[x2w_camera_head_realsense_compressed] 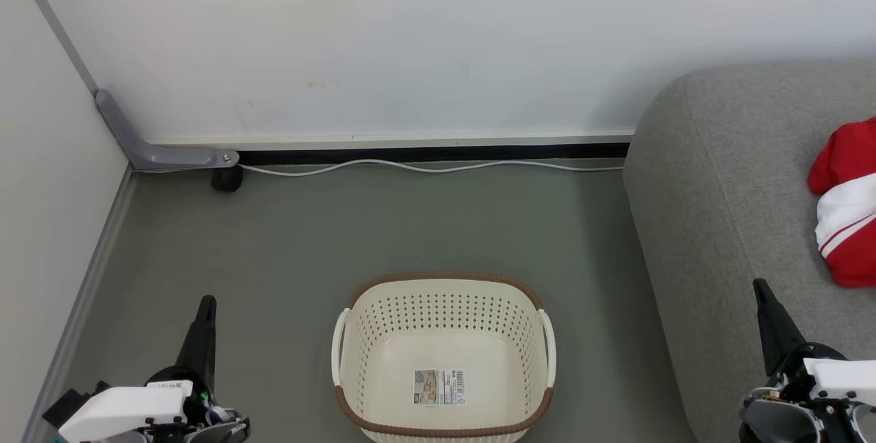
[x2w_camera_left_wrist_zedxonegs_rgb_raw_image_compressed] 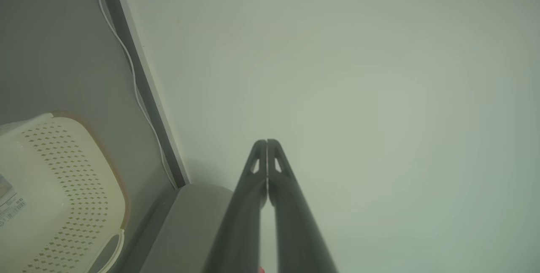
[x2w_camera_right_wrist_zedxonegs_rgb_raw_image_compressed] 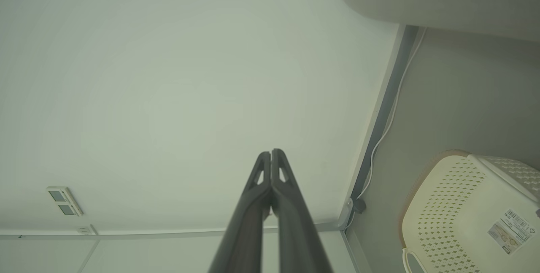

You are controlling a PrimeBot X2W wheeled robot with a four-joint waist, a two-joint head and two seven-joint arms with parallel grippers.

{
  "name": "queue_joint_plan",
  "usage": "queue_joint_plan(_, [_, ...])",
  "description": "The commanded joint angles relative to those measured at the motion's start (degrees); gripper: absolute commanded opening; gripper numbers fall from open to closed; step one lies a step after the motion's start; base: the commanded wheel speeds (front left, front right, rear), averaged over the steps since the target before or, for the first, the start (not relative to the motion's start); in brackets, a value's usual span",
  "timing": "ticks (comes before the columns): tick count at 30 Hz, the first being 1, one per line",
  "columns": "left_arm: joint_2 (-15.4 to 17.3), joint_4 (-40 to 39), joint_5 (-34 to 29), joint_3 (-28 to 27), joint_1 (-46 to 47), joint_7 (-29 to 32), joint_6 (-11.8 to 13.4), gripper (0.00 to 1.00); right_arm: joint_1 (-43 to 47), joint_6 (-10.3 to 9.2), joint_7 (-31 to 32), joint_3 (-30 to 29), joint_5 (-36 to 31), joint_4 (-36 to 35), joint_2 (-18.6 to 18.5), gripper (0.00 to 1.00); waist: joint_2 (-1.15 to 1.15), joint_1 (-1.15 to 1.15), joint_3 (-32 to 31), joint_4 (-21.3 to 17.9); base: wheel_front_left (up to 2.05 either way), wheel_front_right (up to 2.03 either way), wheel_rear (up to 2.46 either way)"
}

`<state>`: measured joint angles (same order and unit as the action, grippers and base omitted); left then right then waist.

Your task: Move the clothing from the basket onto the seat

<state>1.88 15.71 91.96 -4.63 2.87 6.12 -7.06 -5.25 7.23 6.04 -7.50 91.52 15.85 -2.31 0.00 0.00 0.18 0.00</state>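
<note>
Laundry basket (x2w_camera_head_realsense_compressed: 441,276): found empty. Red jersey (x2w_camera_head_realsense_compressed: 848,224): laid on sofa cushion (x2w_camera_head_realsense_compressed: 712,190) (partly cropped); slippage risked if brushed. Left gripper (x2w_camera_head_realsense_compressed: 206,302), right gripper (x2w_camera_head_realsense_compressed: 759,285): pressed together, empty.

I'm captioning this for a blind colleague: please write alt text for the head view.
An empty cream laundry basket sits on the grey floor, and red-and-white clothing lies on the grey sofa seat to its right. The left gripper and right gripper, both shut and holding nothing, point up from the lower corners.
</note>
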Motion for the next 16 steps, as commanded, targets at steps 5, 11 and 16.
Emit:
queue_joint_plan(5, [1.0,-1.7,0.2,-1.9,3.3,0.4,-0.4,0.0,-0.9,0.25,0.4,1.0,0.6,-1.8,-0.6,0.0,0.0,0.0,0.0,0.0,0.0,0.0,0.0])
queue_joint_plan(11, [1.0,-1.7,0.2,-1.9,3.3,0.4,-0.4,0.0,-0.9,0.25,0.4,1.0,0.6,-1.8,-0.6,0.0,0.0,0.0,0.0,0.0,0.0,0.0,0.0])
queue_joint_plan(16, [1.0,-1.7,0.2,-1.9,3.3,0.4,-0.4,0.0,-0.9,0.25,0.4,1.0,0.6,-1.8,-0.6,0.0,0.0,0.0,0.0,0.0,0.0,0.0,0.0])
